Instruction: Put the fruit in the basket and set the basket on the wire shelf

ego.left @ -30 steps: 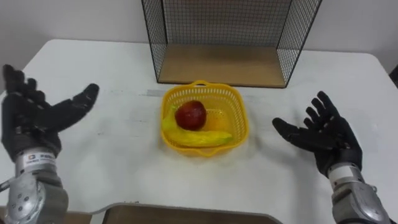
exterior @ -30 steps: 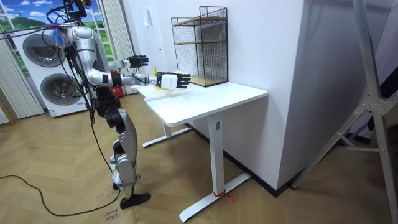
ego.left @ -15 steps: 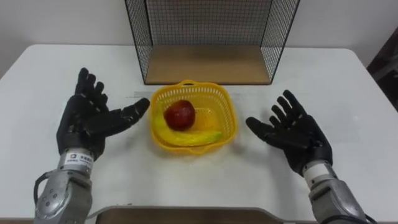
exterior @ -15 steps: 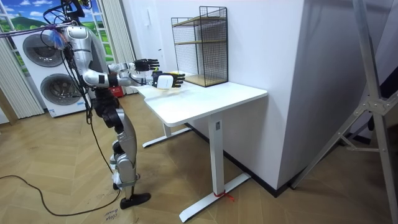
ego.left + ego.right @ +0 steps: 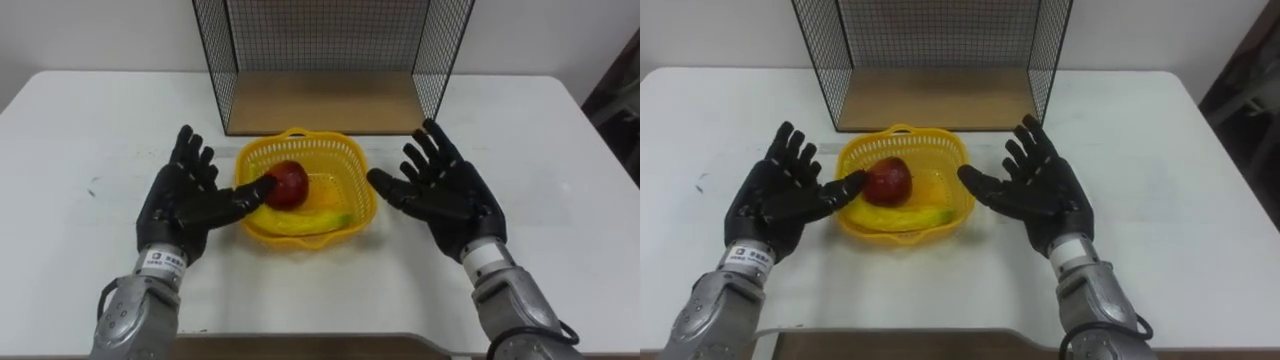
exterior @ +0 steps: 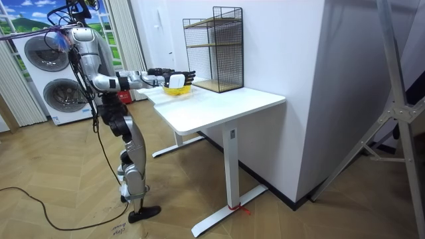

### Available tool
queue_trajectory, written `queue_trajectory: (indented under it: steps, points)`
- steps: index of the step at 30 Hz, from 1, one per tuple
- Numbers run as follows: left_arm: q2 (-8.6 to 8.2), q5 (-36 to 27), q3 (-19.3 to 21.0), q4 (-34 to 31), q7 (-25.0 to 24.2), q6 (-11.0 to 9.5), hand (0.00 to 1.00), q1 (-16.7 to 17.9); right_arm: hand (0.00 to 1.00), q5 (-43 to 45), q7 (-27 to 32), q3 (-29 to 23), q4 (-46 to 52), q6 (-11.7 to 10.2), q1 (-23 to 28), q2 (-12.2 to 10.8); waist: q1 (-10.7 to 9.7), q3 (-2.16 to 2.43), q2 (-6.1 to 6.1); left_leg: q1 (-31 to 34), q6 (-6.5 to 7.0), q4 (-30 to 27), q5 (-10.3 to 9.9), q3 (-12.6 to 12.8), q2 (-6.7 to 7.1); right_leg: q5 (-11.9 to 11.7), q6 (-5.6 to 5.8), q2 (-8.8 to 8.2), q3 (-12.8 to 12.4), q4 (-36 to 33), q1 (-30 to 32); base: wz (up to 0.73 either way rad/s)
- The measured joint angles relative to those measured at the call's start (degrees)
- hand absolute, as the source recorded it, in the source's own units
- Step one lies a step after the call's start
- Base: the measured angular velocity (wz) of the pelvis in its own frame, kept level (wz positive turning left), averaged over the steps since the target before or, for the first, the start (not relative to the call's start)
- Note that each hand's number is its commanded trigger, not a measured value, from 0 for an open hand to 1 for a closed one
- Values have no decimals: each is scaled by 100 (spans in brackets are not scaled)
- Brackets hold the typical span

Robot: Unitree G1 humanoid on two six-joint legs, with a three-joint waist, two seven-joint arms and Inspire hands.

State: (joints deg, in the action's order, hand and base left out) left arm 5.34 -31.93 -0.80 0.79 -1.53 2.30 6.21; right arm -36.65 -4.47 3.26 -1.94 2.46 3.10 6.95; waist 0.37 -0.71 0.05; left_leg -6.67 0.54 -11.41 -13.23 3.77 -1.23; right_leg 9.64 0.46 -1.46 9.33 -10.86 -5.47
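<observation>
A yellow plastic basket (image 5: 355, 180) sits on the white table (image 5: 90, 130) in front of the black wire shelf (image 5: 325, 100). Inside it lie a red apple (image 5: 289, 184) and a yellow banana (image 5: 305, 222). My left hand (image 5: 185, 205) is open just left of the basket, palm inward, its thumb reaching the basket's left rim beside the apple. My right hand (image 5: 445, 195) is open just right of the basket, thumb close to the right rim. The room view has me standing at the table's long side with both arms stretched toward the basket (image 6: 176, 89) and the wire shelf (image 6: 214, 50) behind it.
The wire shelf has a wooden bottom board (image 5: 325, 100) level with the table and open toward me. White table surface spreads wide on both sides. A brown edge (image 5: 300, 347) runs along the near bottom. Washing machines (image 6: 50, 73) stand behind me in the room view.
Both hands have moved inward from wide apart to flank the basket closely. The camera has tilted, so the whole picture has shifted a little.
</observation>
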Motion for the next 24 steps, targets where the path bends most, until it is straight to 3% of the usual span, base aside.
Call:
queue_trajectory:
  steps: [24]
  points:
    - [-47, 4, -156, 497, -30, 32, 0, 0, 0, 74, -110, 55, -39, 0, -5, -100, 9, 1, 2, 66, -2, 0, 1, 87, -17, -7, -12, 14, -68, -88, 143, -1]
